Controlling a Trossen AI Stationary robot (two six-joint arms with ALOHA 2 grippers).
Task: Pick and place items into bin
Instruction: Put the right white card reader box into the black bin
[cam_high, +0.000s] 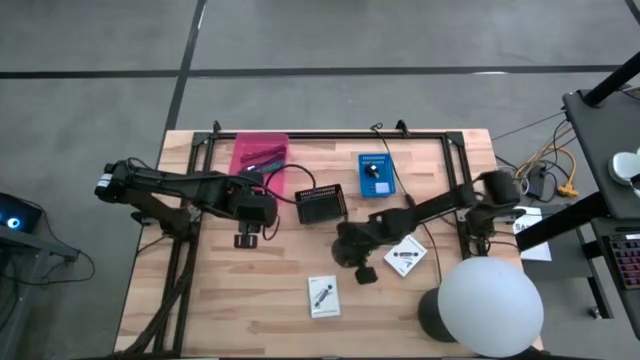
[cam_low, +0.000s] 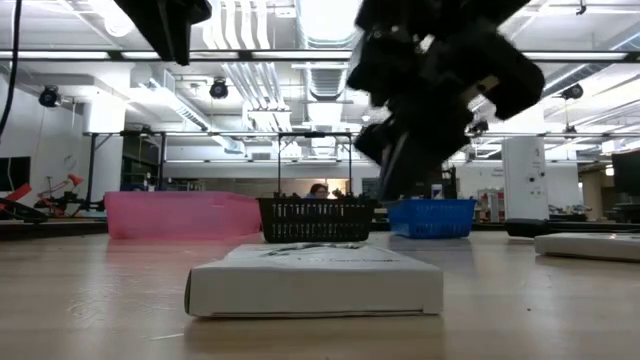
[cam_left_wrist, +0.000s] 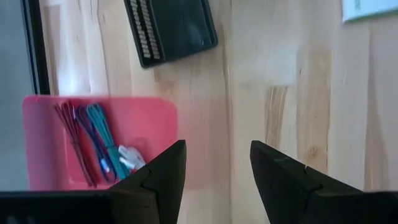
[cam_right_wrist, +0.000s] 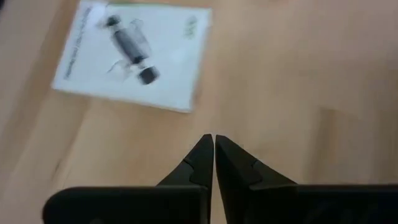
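Maroon, purple and green sticks (cam_left_wrist: 90, 140) and a small white bit (cam_left_wrist: 129, 155) lie inside the pink bin (cam_high: 258, 152). My left gripper (cam_high: 245, 240) (cam_left_wrist: 214, 149) is open and empty, above the table just near of that bin. One white flat packet (cam_high: 322, 296) (cam_low: 315, 282) lies flat near the table's front edge. A second packet (cam_high: 405, 255) lies to its right. My right gripper (cam_high: 360, 270) (cam_right_wrist: 214, 138) is shut and empty, above bare wood between the two packets. One packet (cam_right_wrist: 134, 56) shows ahead of its fingers.
A black mesh basket (cam_high: 320, 203) and a blue bin (cam_high: 376, 173) stand at the table's far middle. A black frame (cam_high: 330, 133) runs along the far edge and both sides. A white lamp globe (cam_high: 490, 305) covers the near right corner. Bare wood lies at the near left.
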